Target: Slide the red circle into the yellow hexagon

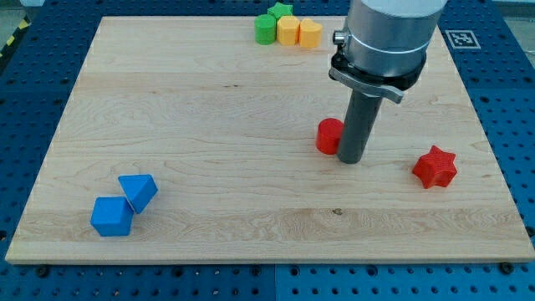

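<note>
The dark rod has no jaws to open or close; my tip rests on the wooden board, touching the red circle block at its left. The yellow hexagon block sits well above-left, among 4 clustered blocks.

Bright, even light from overhead — the wooden board reads pale with no harsh glare. Shadows are short and soft, hugging the blocks' bases. Focus is sharp throughout — no motion blur, no visible bending at the edges.
</note>
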{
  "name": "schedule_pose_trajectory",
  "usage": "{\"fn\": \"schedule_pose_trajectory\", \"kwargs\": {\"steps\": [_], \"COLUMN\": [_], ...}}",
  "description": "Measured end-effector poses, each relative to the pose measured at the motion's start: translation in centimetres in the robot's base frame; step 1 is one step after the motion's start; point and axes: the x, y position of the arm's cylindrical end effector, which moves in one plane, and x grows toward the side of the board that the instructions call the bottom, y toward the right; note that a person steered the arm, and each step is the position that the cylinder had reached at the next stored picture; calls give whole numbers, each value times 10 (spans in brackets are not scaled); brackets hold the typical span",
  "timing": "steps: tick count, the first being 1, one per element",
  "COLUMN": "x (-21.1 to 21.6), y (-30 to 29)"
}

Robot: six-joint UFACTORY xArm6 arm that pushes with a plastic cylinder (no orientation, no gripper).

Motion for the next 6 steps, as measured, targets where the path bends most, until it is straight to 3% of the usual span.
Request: {"fn": "schedule_pose_trajectory", "kwargs": {"steps": [4,6], "x": [-75,-103], "y": [-63,-125]}}
